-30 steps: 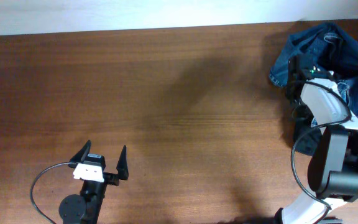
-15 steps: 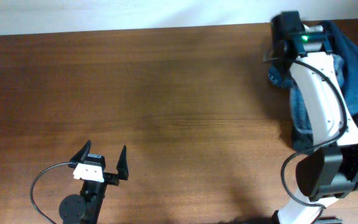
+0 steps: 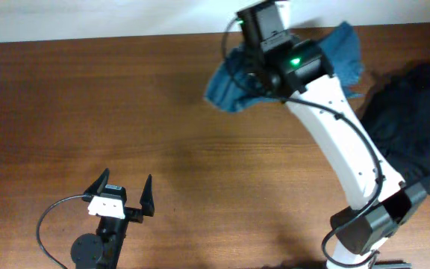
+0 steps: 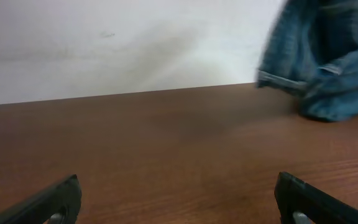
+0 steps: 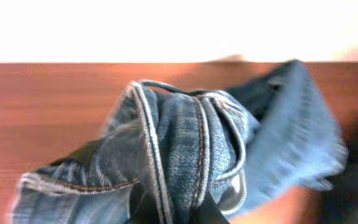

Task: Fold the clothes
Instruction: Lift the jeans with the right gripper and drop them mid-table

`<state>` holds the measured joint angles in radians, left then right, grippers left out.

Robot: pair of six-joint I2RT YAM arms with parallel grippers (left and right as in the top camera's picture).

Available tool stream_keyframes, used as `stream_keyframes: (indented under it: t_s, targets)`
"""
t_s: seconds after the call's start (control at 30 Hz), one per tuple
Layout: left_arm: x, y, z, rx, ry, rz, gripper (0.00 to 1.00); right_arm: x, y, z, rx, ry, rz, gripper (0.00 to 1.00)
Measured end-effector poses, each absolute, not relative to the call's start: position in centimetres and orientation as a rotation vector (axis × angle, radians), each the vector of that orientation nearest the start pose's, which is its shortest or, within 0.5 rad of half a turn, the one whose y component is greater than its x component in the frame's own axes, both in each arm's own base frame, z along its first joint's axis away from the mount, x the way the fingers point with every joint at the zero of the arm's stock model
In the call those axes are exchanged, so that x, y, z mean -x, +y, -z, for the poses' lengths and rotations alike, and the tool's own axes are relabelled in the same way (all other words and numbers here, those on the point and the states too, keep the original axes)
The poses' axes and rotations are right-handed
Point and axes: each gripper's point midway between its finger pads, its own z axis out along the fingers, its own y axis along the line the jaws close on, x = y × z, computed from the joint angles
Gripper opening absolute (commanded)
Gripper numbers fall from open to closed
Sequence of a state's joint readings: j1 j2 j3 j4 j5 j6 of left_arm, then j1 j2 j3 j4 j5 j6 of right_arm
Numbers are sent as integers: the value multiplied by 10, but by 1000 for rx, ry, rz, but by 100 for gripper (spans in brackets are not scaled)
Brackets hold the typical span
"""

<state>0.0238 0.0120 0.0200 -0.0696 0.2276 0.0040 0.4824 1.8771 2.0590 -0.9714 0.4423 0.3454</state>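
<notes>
My right claw [image 5: 171,211] is clenched on a bunched wad of the jeans [image 3: 234,86], at the upper centre of the overhead frame over the desk [image 3: 125,104]. The blurred view suggests only a seam fold is pinched, so the denim may slip free or land crumpled. Count: one pair of jeans, one black garment [image 3: 413,119] at right, and two claws, with my left claw [image 3: 128,175] released at lower left.

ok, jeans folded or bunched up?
Bunched up, not folded: the jeans are a crumpled wad with twisted seams, pinched in the shut right gripper.
</notes>
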Motion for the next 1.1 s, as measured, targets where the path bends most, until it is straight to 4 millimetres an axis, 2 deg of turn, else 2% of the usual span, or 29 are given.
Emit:
stream_keyframes:
  t_s: [0.03, 0.13, 0.23, 0.27, 0.3, 0.33, 0.4, 0.5, 0.57, 0.7, 0.83, 0.93, 0.97, 1.0, 1.1]
  targets:
    - [-242, -33, -164, -159, 1625, 165, 99, -469, 177, -308, -51, 2256, 30, 4]
    - [-242, -33, -164, -159, 1626, 165, 99, -467, 227, -317, -22, 2211, -151, 19]
    - [-242, -33, -164, -159, 1626, 165, 99, -461, 265, -320, 11, 2184, -258, 17]
    - [-242, -33, -164, -158, 1626, 164, 99, -458, 278, -318, 20, 2182, -290, 20]
    - [-242, -33, -164, -158, 1626, 164, 99, -456, 292, -312, 31, 2189, -318, 41]
    - [-242, -33, -164, -159, 1626, 165, 99, -454, 300, -308, 41, 2195, -331, 50]
    - [-242, -33, -164, -159, 1626, 165, 99, -453, 313, -300, 55, 2205, -351, 57]
    - [-242, -33, -164, -159, 1626, 165, 99, -453, 325, -292, 74, 2209, -373, 81]
    - [-242, -33, -164, -159, 1626, 165, 99, -452, 329, -291, 78, 2215, -397, 86]
    - [-242, -33, -164, -159, 1626, 165, 99, -452, 338, -298, 111, 2197, -447, 88]
    - [-242, -33, -164, -159, 1626, 165, 99, -454, 334, -309, 178, 2165, -400, 95]
    - [-242, -33, -164, -159, 1626, 165, 99, -457, 311, -311, 187, 2171, -259, 99]
    - [-242, -33, -164, -159, 1626, 165, 99, -459, 295, -308, 173, 2187, -182, 99]
    - [-242, -33, -164, -158, 1626, 164, 99, -460, 287, -306, 167, 2197, -150, 99]
    - [-242, -33, -164, -159, 1626, 165, 99, -465, 235, -288, 112, 2284, 31, 99]
